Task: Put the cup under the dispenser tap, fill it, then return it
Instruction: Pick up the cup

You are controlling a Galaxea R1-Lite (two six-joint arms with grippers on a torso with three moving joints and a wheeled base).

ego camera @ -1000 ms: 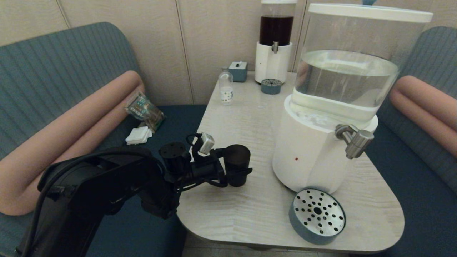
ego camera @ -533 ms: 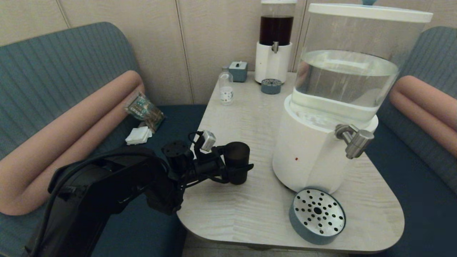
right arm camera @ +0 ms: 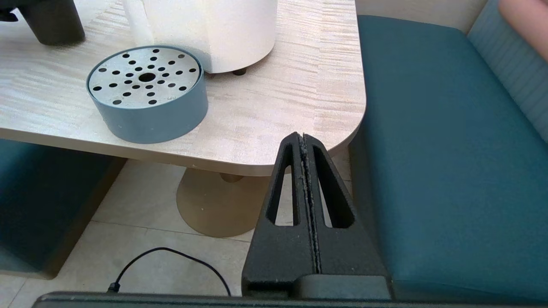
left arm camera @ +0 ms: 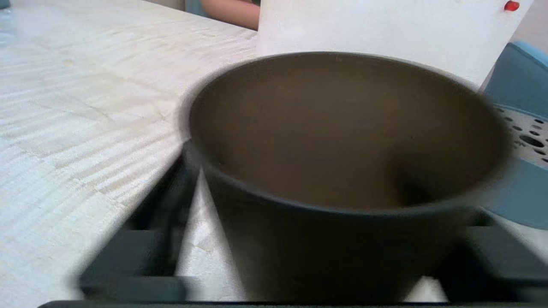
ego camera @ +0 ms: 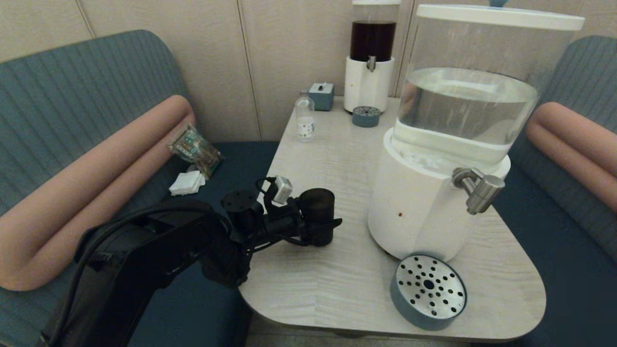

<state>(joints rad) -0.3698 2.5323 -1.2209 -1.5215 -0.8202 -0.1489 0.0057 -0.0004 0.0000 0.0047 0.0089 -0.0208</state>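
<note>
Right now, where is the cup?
In the head view the cup sits left of the white dispenser base, gripped by the left gripper above the table, well short of the dispenser tap.

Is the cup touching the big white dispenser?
Apart. In the head view a strip of bare table shows between the cup, which is in the left claw, and the white dispenser.
</note>
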